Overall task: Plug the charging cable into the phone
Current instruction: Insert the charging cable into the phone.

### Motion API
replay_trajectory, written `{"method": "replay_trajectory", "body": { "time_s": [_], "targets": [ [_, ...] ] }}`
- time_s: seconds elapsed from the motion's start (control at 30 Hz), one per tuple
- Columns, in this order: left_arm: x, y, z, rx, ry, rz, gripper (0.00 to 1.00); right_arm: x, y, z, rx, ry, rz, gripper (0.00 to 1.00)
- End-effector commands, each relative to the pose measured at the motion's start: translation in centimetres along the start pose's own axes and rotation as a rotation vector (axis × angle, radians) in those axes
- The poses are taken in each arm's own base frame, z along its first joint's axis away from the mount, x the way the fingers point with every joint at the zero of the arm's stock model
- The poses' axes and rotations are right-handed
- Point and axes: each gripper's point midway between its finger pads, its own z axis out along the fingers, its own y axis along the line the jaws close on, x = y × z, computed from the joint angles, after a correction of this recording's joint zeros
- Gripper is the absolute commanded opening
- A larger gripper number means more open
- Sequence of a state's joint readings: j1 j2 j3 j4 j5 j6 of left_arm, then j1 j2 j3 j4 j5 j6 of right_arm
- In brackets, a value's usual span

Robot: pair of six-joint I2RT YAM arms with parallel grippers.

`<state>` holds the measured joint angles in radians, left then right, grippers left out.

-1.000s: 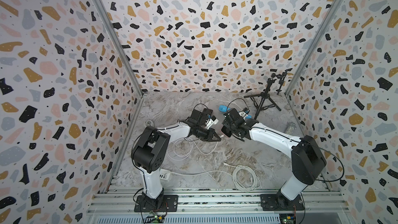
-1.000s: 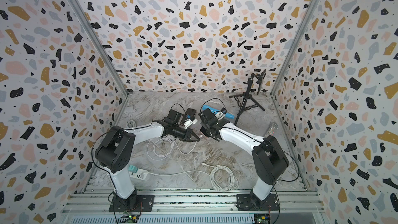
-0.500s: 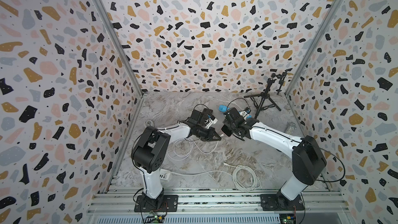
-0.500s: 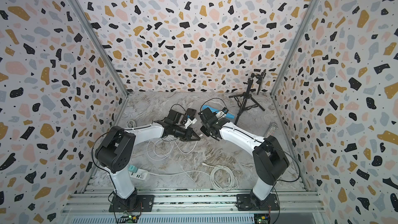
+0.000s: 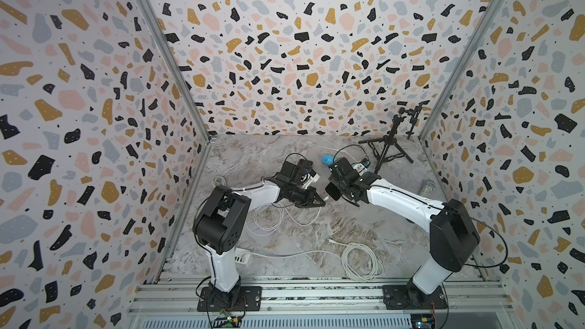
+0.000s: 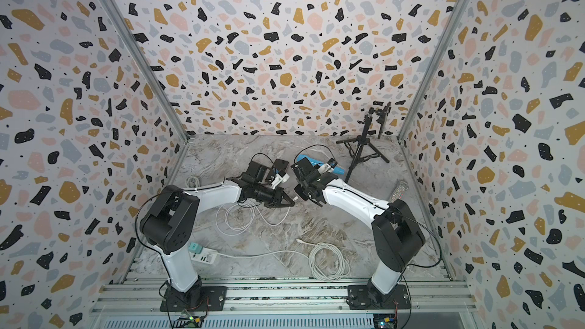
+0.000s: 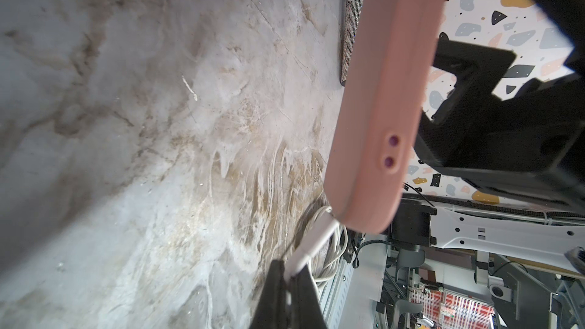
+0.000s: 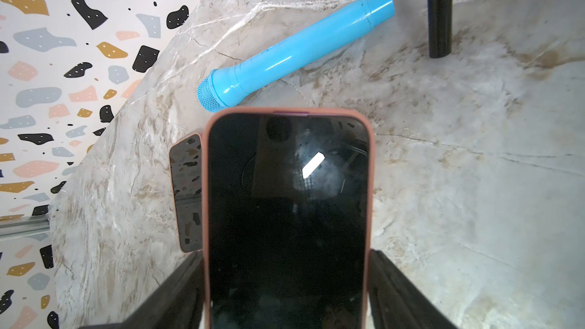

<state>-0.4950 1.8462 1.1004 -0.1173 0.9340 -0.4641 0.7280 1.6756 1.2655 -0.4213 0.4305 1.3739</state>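
Centre frame, the black-screened phone in a pink case (image 8: 286, 216) is clamped in the right gripper (image 5: 340, 189); the white charging cable plug (image 7: 311, 243) is pinched in the left gripper (image 7: 289, 275), its tip at the case's corner; alignment with the port is needed before pushing.

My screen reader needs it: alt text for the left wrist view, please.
The shut left gripper pinches a white charging cable plug whose tip meets the bottom corner of a pink-cased phone, held above the marble table by the right gripper.
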Motion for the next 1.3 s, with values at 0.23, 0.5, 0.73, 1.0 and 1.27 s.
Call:
{"method": "replay_trajectory", "body": {
  "time_s": [0.23,0.5,0.73,1.0,1.27],
  "targets": [
    [-1.9,-2.5,-0.8,0.063,-0.074,0.130,0.00,-0.6,1.4,-2.4,-0.014,0.008,0.030,0.71],
    [-2.1,-3.2,-0.9,0.082,-0.069,0.121,0.00,-0.4,1.2,-2.2,0.011,0.014,0.025,0.71],
    [-2.3,-3.6,-1.0,0.092,-0.061,0.116,0.00,-0.4,1.1,-2.0,0.034,0.005,0.009,0.71],
    [-2.2,-3.9,-1.0,0.100,-0.040,0.124,0.00,-1.0,1.2,-2.8,0.037,-0.041,-0.021,0.71],
    [-2.5,-4.2,-1.0,0.106,-0.034,0.150,0.00,-0.9,1.1,-2.9,0.040,-0.044,-0.012,0.71]
  ]
}}
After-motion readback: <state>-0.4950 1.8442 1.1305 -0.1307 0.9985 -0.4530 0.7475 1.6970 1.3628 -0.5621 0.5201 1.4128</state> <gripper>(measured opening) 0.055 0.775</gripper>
